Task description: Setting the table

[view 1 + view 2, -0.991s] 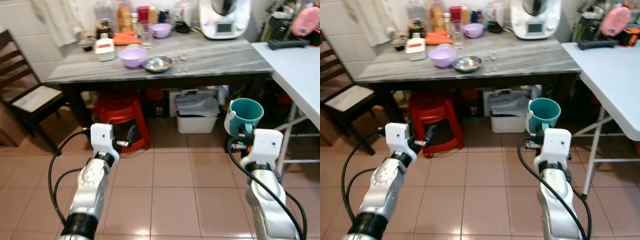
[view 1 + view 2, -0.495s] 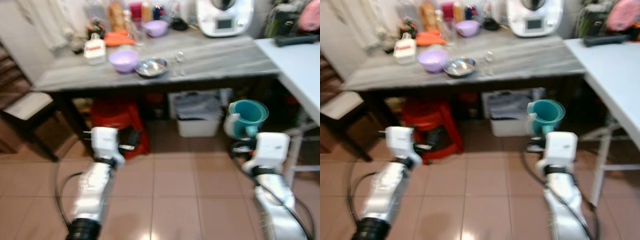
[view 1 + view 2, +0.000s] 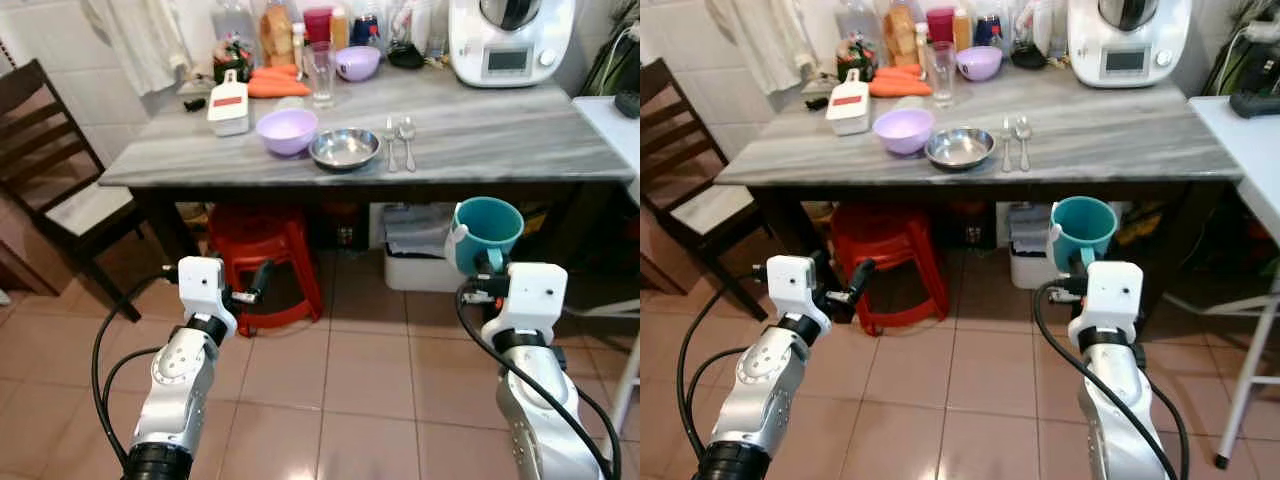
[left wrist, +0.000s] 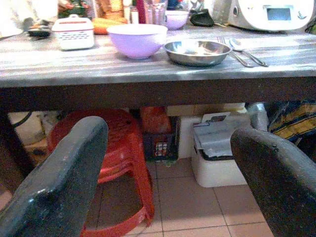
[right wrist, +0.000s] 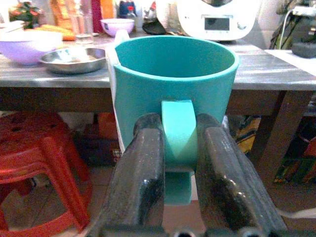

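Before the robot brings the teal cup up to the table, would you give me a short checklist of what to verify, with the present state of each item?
1. Grip on the teal cup: the right gripper has its fingers closed on the cup's handle. Ok.
2. Cup upright: its rim is level and its mouth faces up. Ok.
3. Cup contents: what shows of the inside looks empty; the bottom is hidden. Cannot tell.
4. Free spot on the grey table: bare top to the right of the spoon and fork. Ok.
5. Cup height: the cup's rim is above tabletop level; whether its bottom clears the edge is unclear. Cannot tell.
6. Left gripper: open, holding nothing, low beside the red stool. Ok.
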Robot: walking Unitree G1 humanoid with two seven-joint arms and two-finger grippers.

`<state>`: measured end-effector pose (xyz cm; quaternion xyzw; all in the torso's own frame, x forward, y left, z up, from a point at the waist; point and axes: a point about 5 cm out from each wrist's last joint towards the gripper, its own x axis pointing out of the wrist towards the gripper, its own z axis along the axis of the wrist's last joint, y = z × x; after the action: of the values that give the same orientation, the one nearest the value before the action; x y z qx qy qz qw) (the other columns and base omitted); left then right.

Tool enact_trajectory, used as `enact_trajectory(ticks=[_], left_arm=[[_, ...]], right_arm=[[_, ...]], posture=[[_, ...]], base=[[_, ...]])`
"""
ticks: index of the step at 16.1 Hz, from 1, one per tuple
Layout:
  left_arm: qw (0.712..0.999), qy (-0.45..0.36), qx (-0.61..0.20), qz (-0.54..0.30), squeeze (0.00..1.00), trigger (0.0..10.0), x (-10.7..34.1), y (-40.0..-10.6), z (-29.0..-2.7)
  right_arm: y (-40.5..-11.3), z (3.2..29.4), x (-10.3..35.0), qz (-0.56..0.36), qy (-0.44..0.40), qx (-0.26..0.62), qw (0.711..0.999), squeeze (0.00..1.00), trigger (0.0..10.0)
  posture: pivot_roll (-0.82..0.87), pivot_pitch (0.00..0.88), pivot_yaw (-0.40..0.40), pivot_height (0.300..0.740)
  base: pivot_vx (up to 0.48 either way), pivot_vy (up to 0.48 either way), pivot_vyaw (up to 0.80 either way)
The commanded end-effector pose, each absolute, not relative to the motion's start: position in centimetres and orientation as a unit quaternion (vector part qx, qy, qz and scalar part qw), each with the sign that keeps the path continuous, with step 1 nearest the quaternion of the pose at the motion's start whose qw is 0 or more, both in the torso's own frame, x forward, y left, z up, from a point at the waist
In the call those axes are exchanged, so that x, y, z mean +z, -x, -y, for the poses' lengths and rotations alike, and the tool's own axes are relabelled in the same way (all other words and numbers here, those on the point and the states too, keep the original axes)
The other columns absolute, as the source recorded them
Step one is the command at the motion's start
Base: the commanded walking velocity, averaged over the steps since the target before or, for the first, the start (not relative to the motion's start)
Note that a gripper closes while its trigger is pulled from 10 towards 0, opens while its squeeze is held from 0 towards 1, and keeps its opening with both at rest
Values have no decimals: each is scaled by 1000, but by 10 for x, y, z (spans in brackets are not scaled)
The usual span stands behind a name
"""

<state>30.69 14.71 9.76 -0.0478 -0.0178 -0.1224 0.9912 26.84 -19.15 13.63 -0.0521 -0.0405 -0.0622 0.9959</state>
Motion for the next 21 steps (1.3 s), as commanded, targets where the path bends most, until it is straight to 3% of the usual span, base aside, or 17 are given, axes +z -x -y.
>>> enact_trajectory(ticks=[1, 21], left_arm=[[990, 46, -134, 19, 0, 10000, 101, -309, -140], [985, 60, -160, 13, 0, 10000, 102, -305, -125]], right_arm=[[-267, 195, 142, 49, 56, -67, 995, 0, 10000], [-278, 191, 152, 71, 69, -61, 993, 0, 10000]], posture=[[-175, 64, 86, 740], [-159, 60, 81, 740]], base=[[307, 0, 0], [384, 0, 0]])
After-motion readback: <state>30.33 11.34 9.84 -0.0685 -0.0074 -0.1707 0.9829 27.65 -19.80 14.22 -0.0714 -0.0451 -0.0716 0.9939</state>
